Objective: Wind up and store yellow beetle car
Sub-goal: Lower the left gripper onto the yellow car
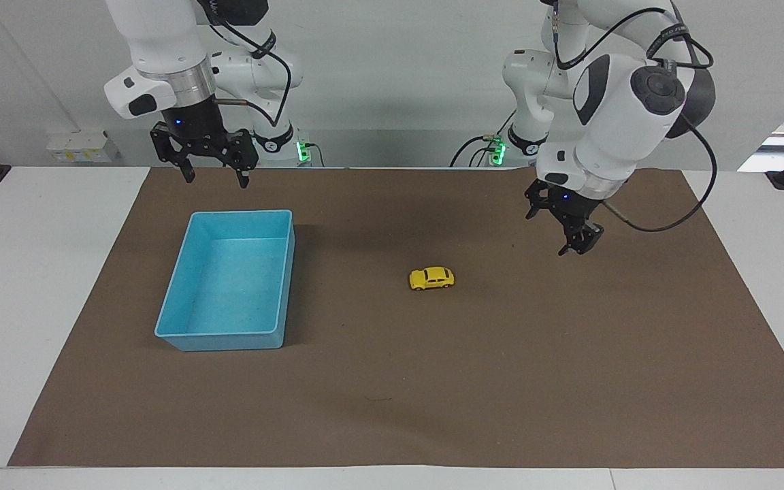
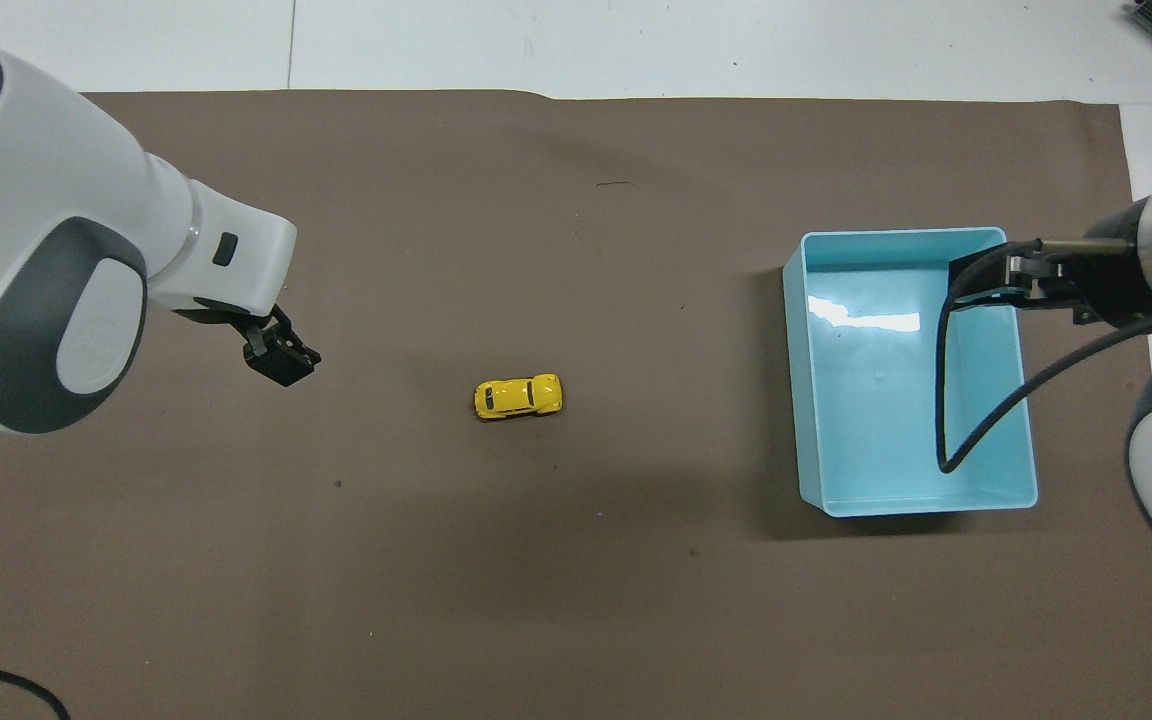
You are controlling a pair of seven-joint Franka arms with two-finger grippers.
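Note:
The yellow beetle car (image 1: 431,278) stands on its wheels on the brown mat, near the middle; it also shows in the overhead view (image 2: 518,396). My left gripper (image 1: 557,233) is open and empty. It hangs well above the mat, beside the car toward the left arm's end of the table, about two car lengths away; the overhead view (image 2: 281,361) shows it too. My right gripper (image 1: 216,178) is open and empty. It waits high over the blue bin (image 1: 222,339), and in the overhead view (image 2: 994,285) it covers part of the bin.
The light blue bin (image 2: 916,506) holds nothing and stands toward the right arm's end of the table. The brown mat (image 1: 501,381) covers most of the white table (image 1: 24,272). A black cable loops from the right arm over the bin.

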